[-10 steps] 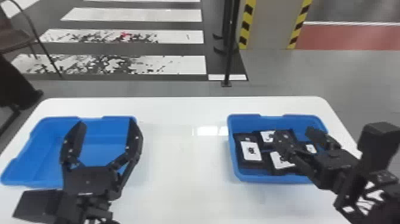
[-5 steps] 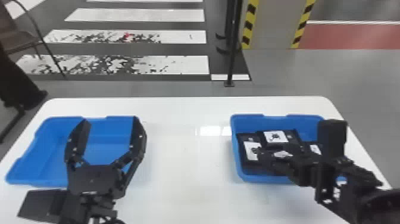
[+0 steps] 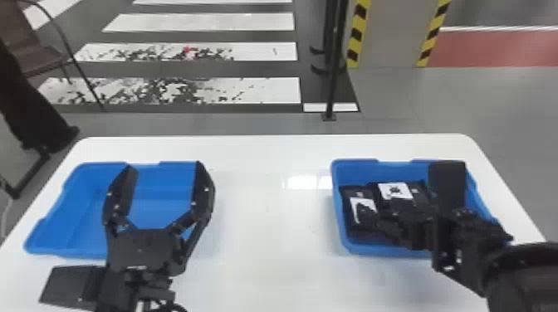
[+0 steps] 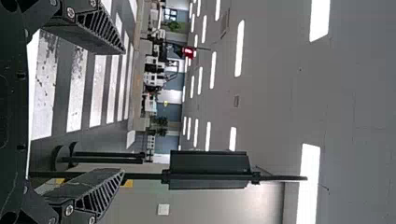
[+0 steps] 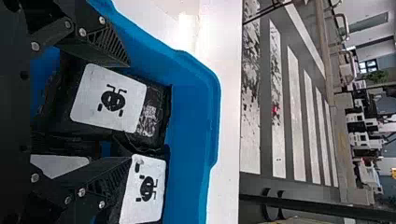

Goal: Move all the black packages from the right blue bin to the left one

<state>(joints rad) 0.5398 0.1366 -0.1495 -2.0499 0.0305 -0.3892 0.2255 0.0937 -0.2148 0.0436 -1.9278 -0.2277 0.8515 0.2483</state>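
The largest thing I have is the white table (image 3: 265, 249), and on it stand both bins. The black packages (image 5: 161, 100), which I must move, lie in the right blue bin (image 3: 338, 220); the left blue bin (image 3: 85, 191) is their destination. My left gripper (image 3: 163, 166) is spread wide, over the left bin. My right gripper (image 5: 127, 113) is in the right bin, its two fingers well apart, and I see no package clamped by it.

The packages look to me flat and rather light, with a wrapping that is soft and creased. I think this wrapping is a little shiny, so it may slip if I pinch only a loose fold. I judge it better to take one package by its two opposite sides, low enough to catch the body, and to press moderately, because I cannot know what is inside.

On top of the package between my right fingers there is a large white label (image 5: 86, 107). It bears a dark emblem (image 5: 113, 100), like a small insect or robot face. The smallest detail is a pale printed patch (image 5: 148, 112) beside the label; its writing is too small for me to read.
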